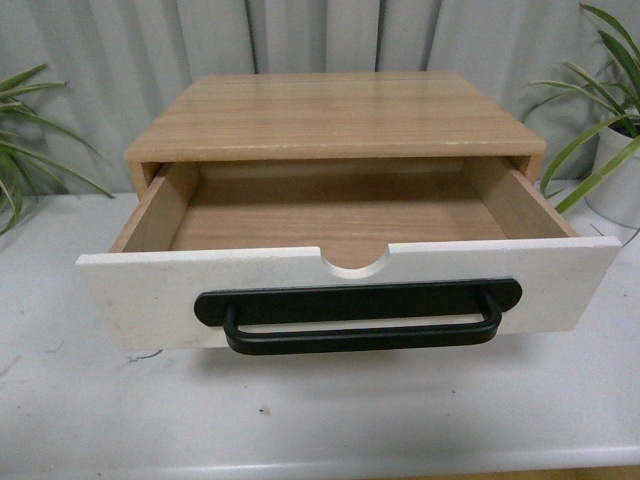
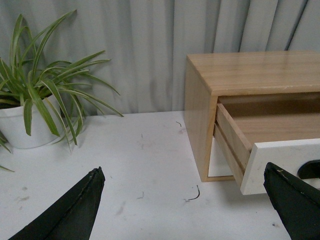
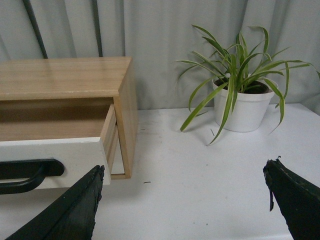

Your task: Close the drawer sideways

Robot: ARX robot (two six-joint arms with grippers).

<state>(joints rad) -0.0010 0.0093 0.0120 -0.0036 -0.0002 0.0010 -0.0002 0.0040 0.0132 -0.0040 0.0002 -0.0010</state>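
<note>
Centre of the white table [image 1: 320, 415], front view: drawer [image 1: 350, 225] is pulled well out of the light wood cabinet [image 1: 335, 115]. Its white front faces the camera and sits slightly skewed, with the left end lower in frame than the right. Black bar handle [image 1: 358, 320] runs across the front, just below the semicircular notch in the top edge. Nothing shows inside the drawer but its bare wood floor. Neither arm shows in this view.

Left gripper [image 2: 182, 171]: jaws spread wide, holding nothing, hovering over bare table off the cabinet's left side. One fingertip overlaps the drawer front's corner [image 2: 280, 157] in frame; can't tell if it touches.

Right gripper [image 3: 183, 168]: also wide open and empty, over the table off the cabinet's right side. One finger sits low in front of the drawer front's end [image 3: 55, 149], just beside the handle end [image 3: 27, 172]; contact unclear.

Left plant [image 2: 30, 100] and right plant [image 3: 240, 90], both in white pots, flank the cabinet and stand well apart from it. Grey curtain [image 1: 300, 35] hangs behind.
</note>
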